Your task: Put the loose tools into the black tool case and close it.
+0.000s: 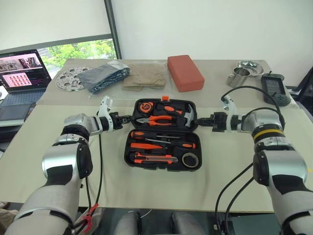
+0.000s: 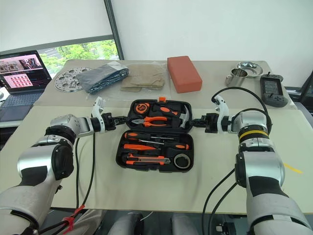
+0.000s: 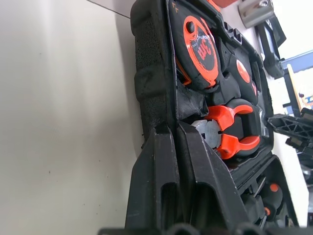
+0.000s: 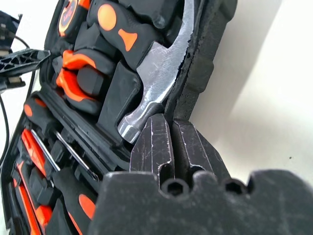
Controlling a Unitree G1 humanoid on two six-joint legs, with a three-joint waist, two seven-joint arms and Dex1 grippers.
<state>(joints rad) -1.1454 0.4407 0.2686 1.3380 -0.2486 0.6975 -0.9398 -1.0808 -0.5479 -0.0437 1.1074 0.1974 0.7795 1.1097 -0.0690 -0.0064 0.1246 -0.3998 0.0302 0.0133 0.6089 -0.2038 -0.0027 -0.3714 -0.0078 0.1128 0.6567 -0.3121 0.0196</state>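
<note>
I see the black tool case lying open in the middle of the table, with two screwdrivers, one utility knife and one tape roll seated in its near half. My left gripper is pinched on the case's left edge. My right gripper is pinched on the right edge, beside the one hammer.
</note>
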